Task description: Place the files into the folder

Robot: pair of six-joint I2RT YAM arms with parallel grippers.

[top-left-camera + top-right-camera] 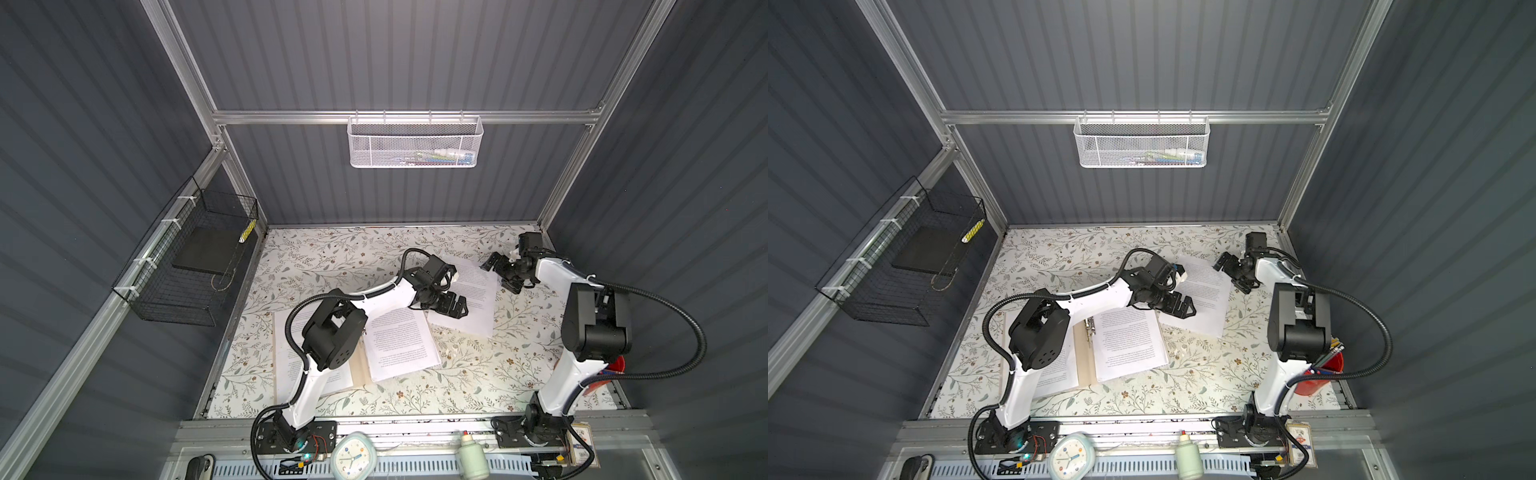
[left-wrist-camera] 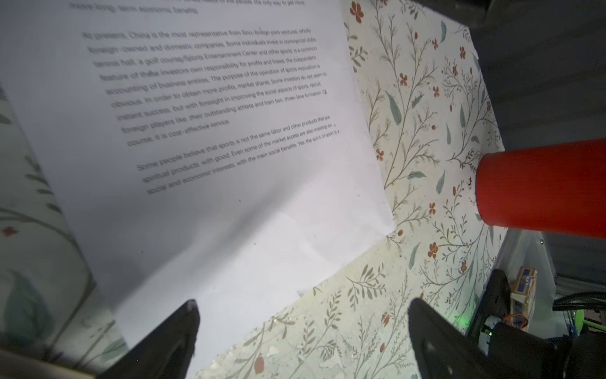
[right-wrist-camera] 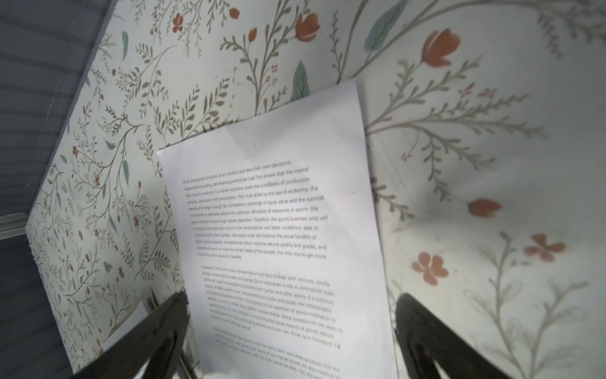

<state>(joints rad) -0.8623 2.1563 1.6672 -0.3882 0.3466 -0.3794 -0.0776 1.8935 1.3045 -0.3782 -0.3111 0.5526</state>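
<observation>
A folder (image 1: pixel 359 365) lies open on the front left of the table (image 1: pixel 332 257), partly under the left arm. A first sheet (image 1: pixel 282 374) rests on its left half and a second sheet (image 1: pixel 401 343) on its right half. A third sheet (image 1: pixel 476 291) lies on the table behind and to the right of the folder. The left gripper (image 1: pixel 461 308) hangs over that sheet's near left part. The right gripper (image 1: pixel 497 277) is beside its far right corner. A cup (image 1: pixel 619 365) stands at the table's front right edge.
</observation>
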